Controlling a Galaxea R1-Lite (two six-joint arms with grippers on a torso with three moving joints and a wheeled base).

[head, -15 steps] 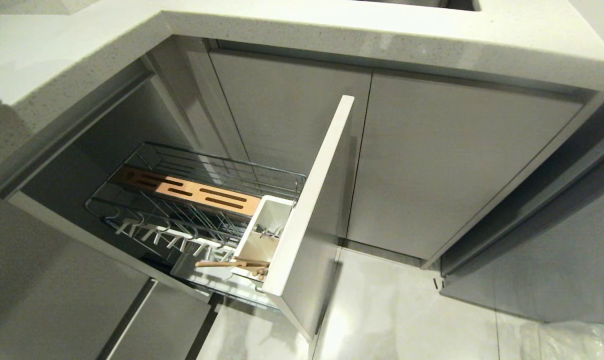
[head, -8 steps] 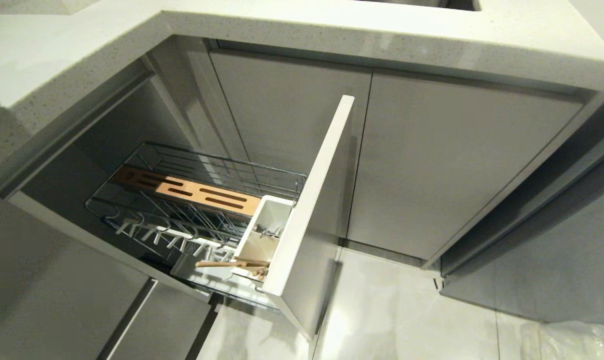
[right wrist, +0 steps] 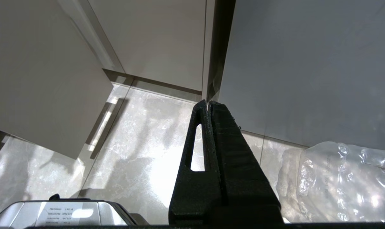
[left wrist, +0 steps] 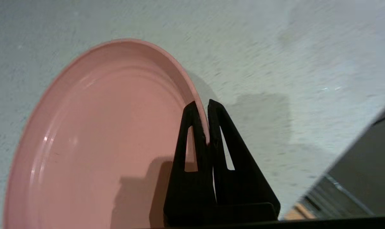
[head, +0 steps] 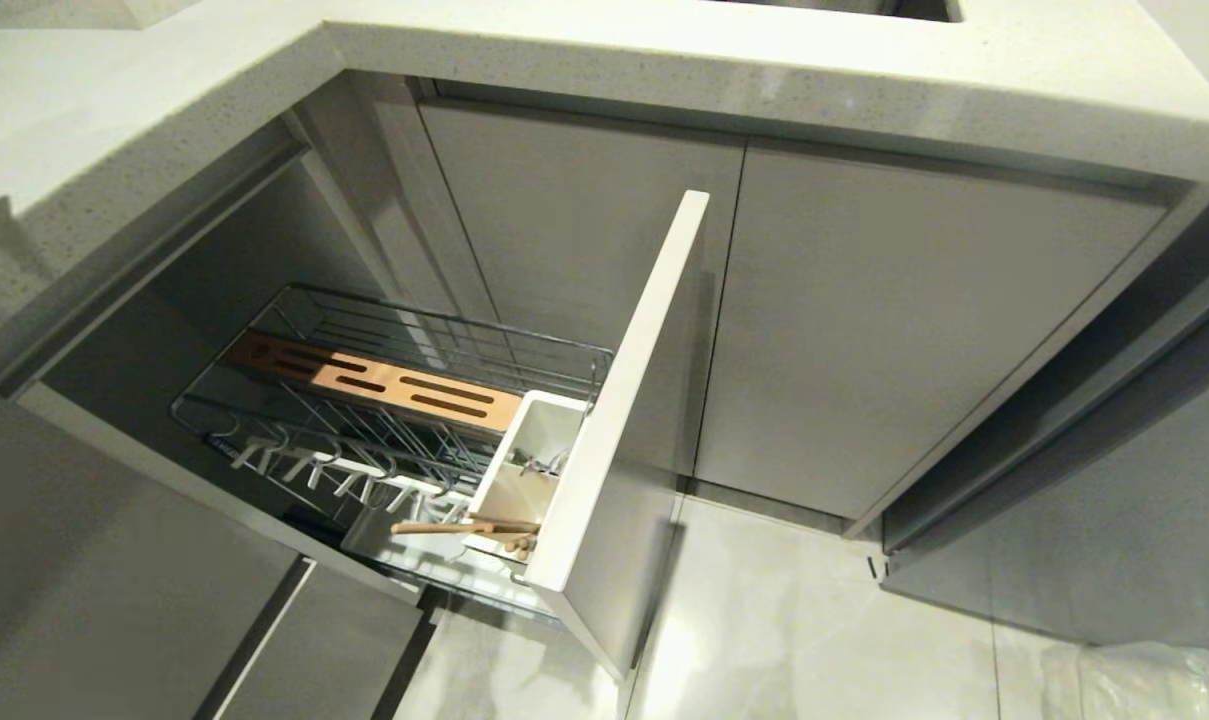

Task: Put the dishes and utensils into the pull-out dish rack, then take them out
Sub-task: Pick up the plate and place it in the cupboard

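1 round, glossy pink plate (left wrist: 93, 136) – rim pinched by the left gripper (left wrist: 202, 109); right gripper (right wrist: 208, 105) pressed together, empty.

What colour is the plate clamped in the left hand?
Pink, a plain salmon shade; the plate shows best in the left wrist view.

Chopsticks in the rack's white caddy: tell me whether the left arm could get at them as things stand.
Probably not yet. The left claw is shut on the pink plate's rim over the counter, so it is occupied. The chopsticks themselves lie exposed across the caddy in the pulled-out rack.
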